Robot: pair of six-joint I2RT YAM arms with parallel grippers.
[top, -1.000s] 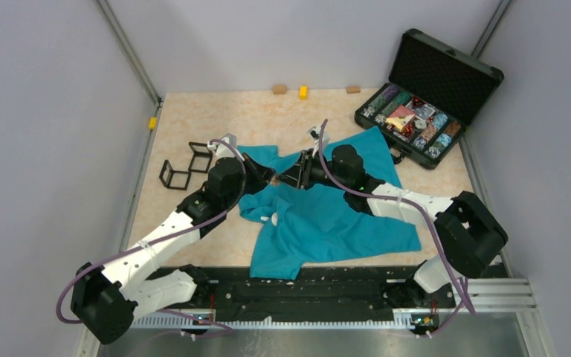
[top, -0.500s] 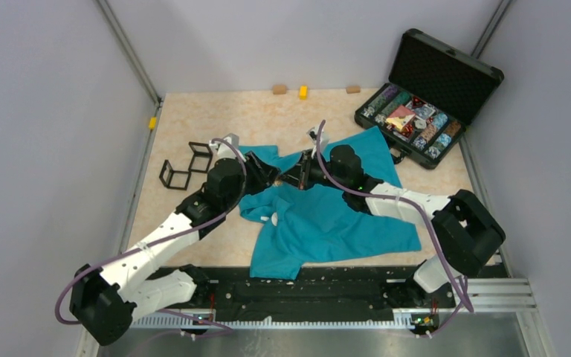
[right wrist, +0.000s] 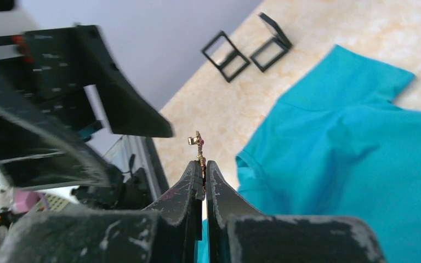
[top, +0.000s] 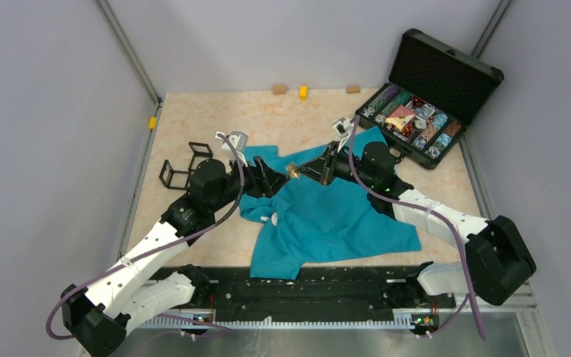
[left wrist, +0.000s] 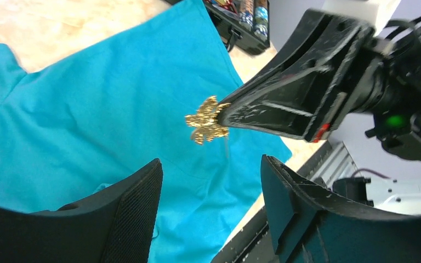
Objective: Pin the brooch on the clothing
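Observation:
The brooch (top: pixel 294 171) is a tiny gold piece with pink-red specks, held in the air above the clothing. My right gripper (top: pixel 298 170) is shut on its lower end, so the brooch (right wrist: pixel 198 145) sticks out past the tips of the right gripper (right wrist: pixel 204 163). The left wrist view shows the brooch (left wrist: pixel 205 120) at the tip of the right gripper (left wrist: pixel 223 115). My left gripper (left wrist: pixel 211 164) is open and empty, a short way from the brooch, and sits left of it (top: pixel 270 181). The clothing (top: pixel 327 219), a teal-blue T-shirt, lies crumpled on the table under both grippers.
An open black case (top: pixel 416 123) of multicoloured trinkets stands at the back right, touching the shirt's sleeve. Two black square frames (top: pixel 186 165) lie left of the shirt. Small blocks (top: pixel 302 91) sit along the far edge. A black rail (top: pixel 312 286) runs along the near edge.
My left gripper opened and rose a little. My right gripper shut on the brooch and carried it slightly right and away from the left jaws.

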